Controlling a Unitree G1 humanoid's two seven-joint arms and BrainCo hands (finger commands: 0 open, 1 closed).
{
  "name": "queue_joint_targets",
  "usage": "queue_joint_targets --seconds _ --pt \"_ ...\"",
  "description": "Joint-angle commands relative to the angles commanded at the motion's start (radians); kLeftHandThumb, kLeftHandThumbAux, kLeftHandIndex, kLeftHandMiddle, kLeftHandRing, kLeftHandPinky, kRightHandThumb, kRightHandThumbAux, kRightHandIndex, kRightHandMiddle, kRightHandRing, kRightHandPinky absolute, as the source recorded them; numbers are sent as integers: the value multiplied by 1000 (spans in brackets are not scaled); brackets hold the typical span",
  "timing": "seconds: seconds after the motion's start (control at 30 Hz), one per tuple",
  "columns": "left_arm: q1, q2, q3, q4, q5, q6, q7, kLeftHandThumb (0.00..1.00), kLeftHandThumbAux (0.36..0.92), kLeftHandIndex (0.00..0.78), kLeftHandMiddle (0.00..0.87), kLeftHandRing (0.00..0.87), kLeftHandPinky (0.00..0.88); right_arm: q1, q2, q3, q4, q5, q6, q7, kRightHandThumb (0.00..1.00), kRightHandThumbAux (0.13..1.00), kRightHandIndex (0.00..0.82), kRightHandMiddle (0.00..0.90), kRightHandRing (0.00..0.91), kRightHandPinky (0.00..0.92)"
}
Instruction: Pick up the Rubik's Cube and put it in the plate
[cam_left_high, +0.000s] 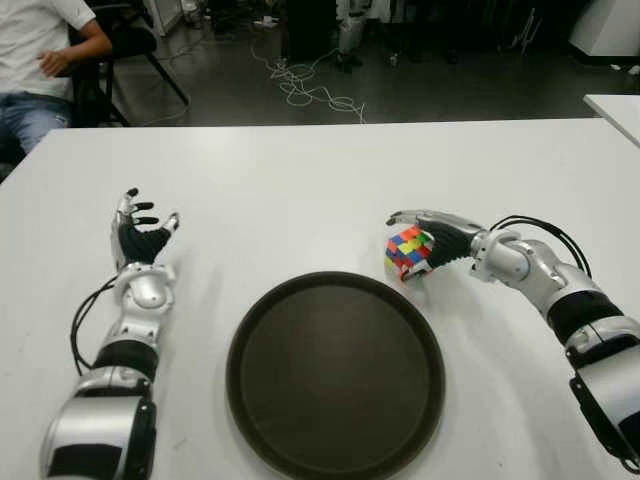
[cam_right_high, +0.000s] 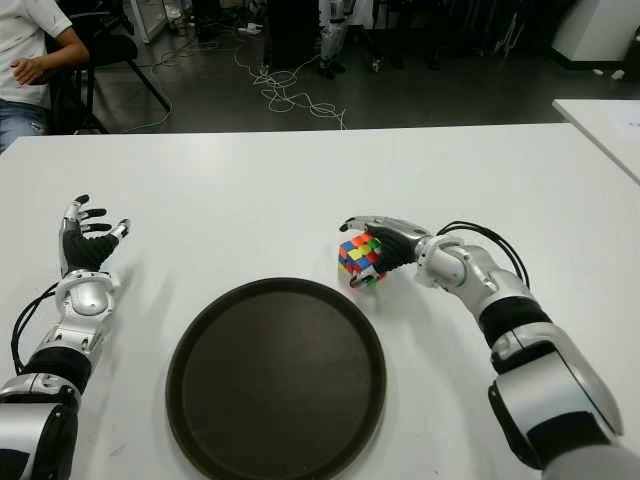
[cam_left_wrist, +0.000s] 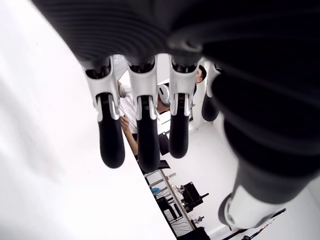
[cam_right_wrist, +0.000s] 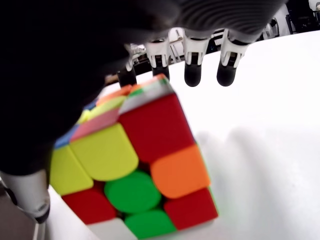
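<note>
Reaching for the cube, right of the plate

Right robot hand (cam_left_high: 425, 240) sits on the right side of the white worktop (cam_left_high: 330, 190), palm against the Rubik's Cube (cam_left_high: 409, 252). The fingers (cam_right_wrist: 194, 74) stretch out past the far side of the cube rather than curling round it; in the right wrist view the fingertips stand clear beyond its far edge. A firm grip is not visible, so the hand reads as spread, not clamped. Cube sits flat on the worktop.

Cube lies just beyond the far right rim of the plate (cam_left_high: 252, 330), a round dark one lying near centre on the worktop. Cube is outside the plate, clear of the rim.

Left robot hand (cam_left_high: 140, 235) shows well to the left of the plate, palm facing inward, fingers (cam_left_wrist: 111, 142) spread and holding nothing.

A seated person (cam_left_high: 35, 70) is at the far left, beyond the worktop; cables (cam_left_high: 305, 90) lie on the floor behind.
</note>
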Motion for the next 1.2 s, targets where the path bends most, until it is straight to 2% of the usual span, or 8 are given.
queue_joint_targets --seconds 0.27,0.33,0.53,0.8,0.97,1.2 --pt "-4 3 -1 11 5 -8 11 101 781 140 213 249 314 12 7 5 -6 1 18 12 0 585 0 0 0 0" --pt "-5 3 -3 13 7 -9 13 108 779 141 205 237 307 13 7 7 -7 0 20 10 0 587 0 0 0 0" --pt "-3 3 -7 11 9 -14 10 104 781 128 208 262 362 23 5 10 -20 2 27 15 0 600 0 0 0 0" --pt "-4 4 -7 11 8 -4 9 84 783 121 221 268 350 44 6 -7 -29 26 18 9 0 585 0 0 0 0" --pt "-5 4 -4 13 5 -6 8 108 791 125 225 277 375 50 5 -9 -35 30 9 -3 0 580 0 0 0 0" --pt "-3 5 -4 15 4 -10 4 77 779 126 220 283 393 46 3 -2 -29 21 9 -5 0 570 0 0 0 0"
